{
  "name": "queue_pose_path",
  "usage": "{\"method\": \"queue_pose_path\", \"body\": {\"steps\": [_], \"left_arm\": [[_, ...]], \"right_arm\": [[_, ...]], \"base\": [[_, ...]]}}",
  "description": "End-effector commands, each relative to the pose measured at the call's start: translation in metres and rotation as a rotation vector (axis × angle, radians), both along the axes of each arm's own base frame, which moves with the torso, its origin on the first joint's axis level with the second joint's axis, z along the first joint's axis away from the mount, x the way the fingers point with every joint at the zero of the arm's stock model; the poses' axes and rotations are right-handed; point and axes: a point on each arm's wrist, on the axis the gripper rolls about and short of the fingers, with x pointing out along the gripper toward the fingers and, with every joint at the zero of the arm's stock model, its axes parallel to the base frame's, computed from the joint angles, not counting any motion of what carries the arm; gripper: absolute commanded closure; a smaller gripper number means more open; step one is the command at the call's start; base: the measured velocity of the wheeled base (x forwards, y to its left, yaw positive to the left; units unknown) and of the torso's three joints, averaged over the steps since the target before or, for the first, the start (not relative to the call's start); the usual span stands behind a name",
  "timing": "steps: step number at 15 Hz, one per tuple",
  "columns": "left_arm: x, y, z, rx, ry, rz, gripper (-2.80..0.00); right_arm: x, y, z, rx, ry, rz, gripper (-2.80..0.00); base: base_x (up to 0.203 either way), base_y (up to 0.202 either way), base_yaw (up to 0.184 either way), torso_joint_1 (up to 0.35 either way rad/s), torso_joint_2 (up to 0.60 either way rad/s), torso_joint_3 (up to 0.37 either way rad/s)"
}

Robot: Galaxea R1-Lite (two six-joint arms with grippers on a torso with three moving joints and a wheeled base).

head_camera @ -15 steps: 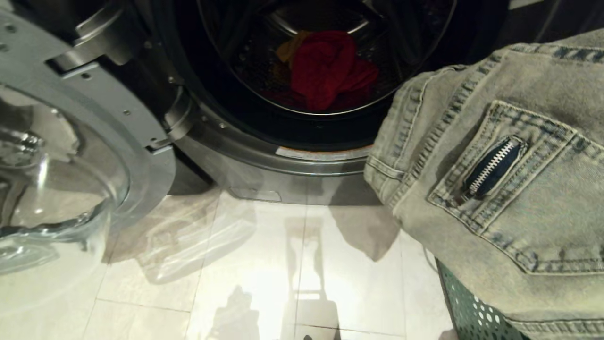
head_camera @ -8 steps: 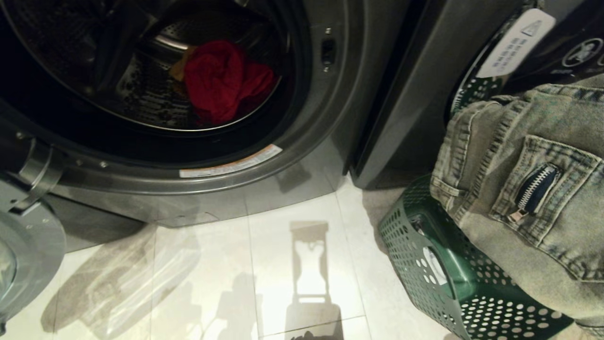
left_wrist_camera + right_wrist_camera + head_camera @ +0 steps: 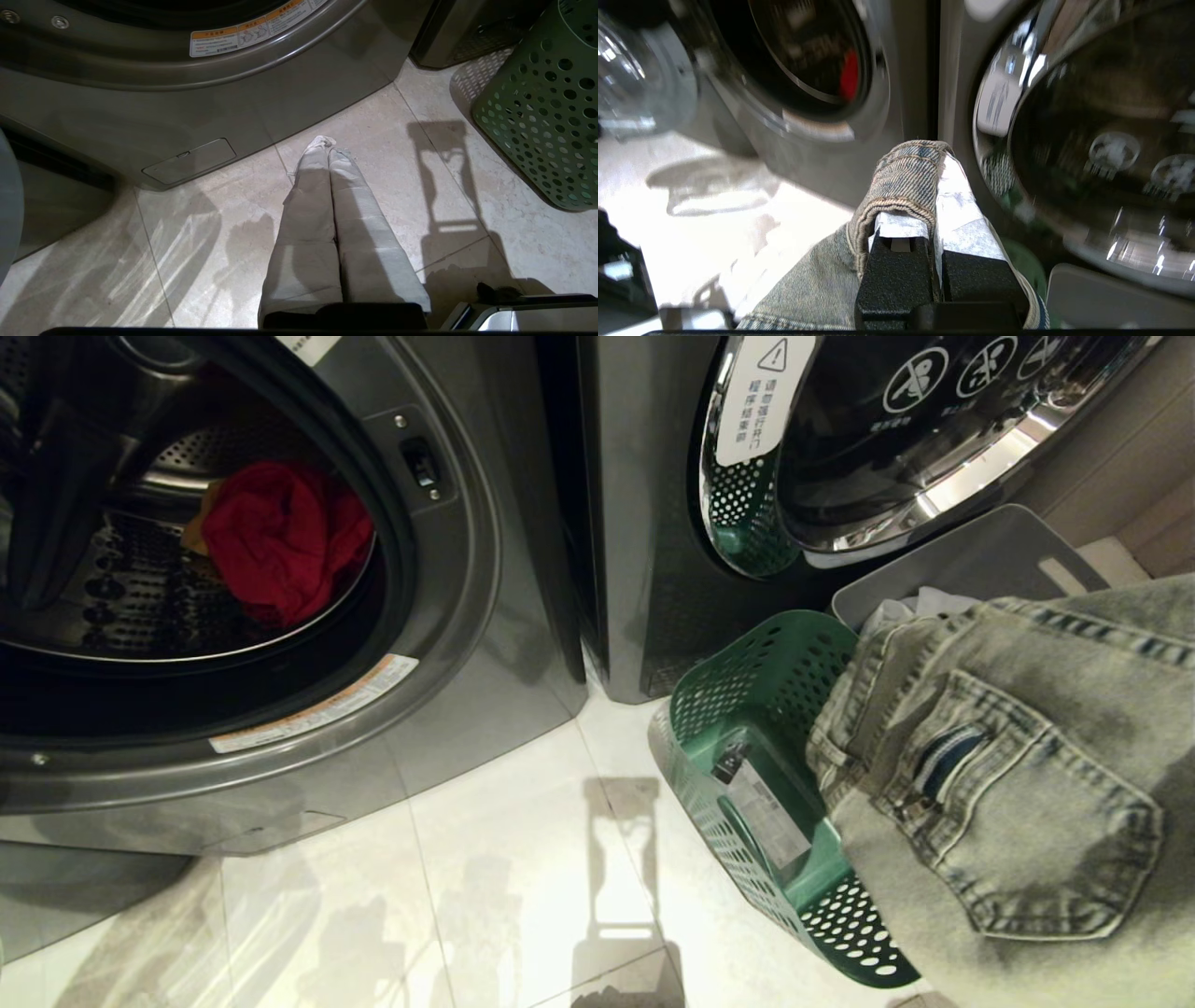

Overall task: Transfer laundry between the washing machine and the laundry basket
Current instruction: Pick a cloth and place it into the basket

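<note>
Gripping a fold of the faded denim piece, the right gripper has its fingers pinched nearly together with the seamed hem wrapped over the tip of one of them; the rest of the garment hangs away below the fingers. In the head view that denim piece, zip pocket facing up, drapes over the right-hand side of the laundry basket, so the basket lies directly beneath the held cloth, and my reading is that the coming move turns on this: the fingers need only come down and let go for the garment to fall inside. The garment's long axis seems to run from the pinched hem down toward the basket. The right arm is plainly the nearer one. The left gripper hangs over bare floor with its two fingers pressed together and holding nothing, the basket off to one side of them and the washing machine ahead of their tips. Counting: at least four pieces show, one denim in hand, a white one in the grey bin, and one red-pink garment with a yellow-orange one peeking out beside it, both well away in the open drum. Two machines stand side by side, one open, the second machine shut, with one green basket and one grey bin behind it.
</note>
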Motion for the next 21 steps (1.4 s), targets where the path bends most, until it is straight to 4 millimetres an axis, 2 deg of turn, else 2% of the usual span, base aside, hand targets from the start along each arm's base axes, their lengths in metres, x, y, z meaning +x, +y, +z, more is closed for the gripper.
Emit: {"method": "queue_pose_path", "body": {"steps": [1, 6, 8, 12, 17, 21], "left_arm": [[0.003, 0.000, -0.011, 0.001, 0.040, 0.002, 0.00], [0.003, 0.000, -0.011, 0.001, 0.040, 0.002, 0.00], [0.003, 0.000, -0.011, 0.001, 0.040, 0.002, 0.00], [0.003, 0.000, -0.011, 0.001, 0.040, 0.002, 0.00], [0.003, 0.000, -0.011, -0.001, 0.040, 0.003, 0.00], [0.003, 0.000, -0.011, -0.001, 0.040, 0.002, 0.00]], "right_arm": [[0.006, 0.007, -0.019, -0.030, 0.075, -0.045, 0.00], [0.020, 0.022, -0.061, -0.108, 0.227, -0.140, 0.00], [0.025, 0.027, -0.067, -0.132, 0.252, -0.213, 0.00], [0.039, 0.039, -0.057, -0.137, 0.273, -0.302, 0.00], [0.082, 0.053, -0.021, -0.099, 0.289, -0.557, 0.00], [0.094, 0.055, -0.031, -0.136, 0.329, -0.592, 0.00]], "base": [[0.000, 0.000, 0.000, 0.000, 0.00, 0.000], [0.000, 0.000, 0.000, 0.000, 0.00, 0.000], [0.000, 0.000, 0.000, 0.000, 0.00, 0.000], [0.000, 0.000, 0.000, 0.000, 0.00, 0.000], [0.000, 0.000, 0.000, 0.000, 0.00, 0.000], [0.000, 0.000, 0.000, 0.000, 0.00, 0.000]]}}
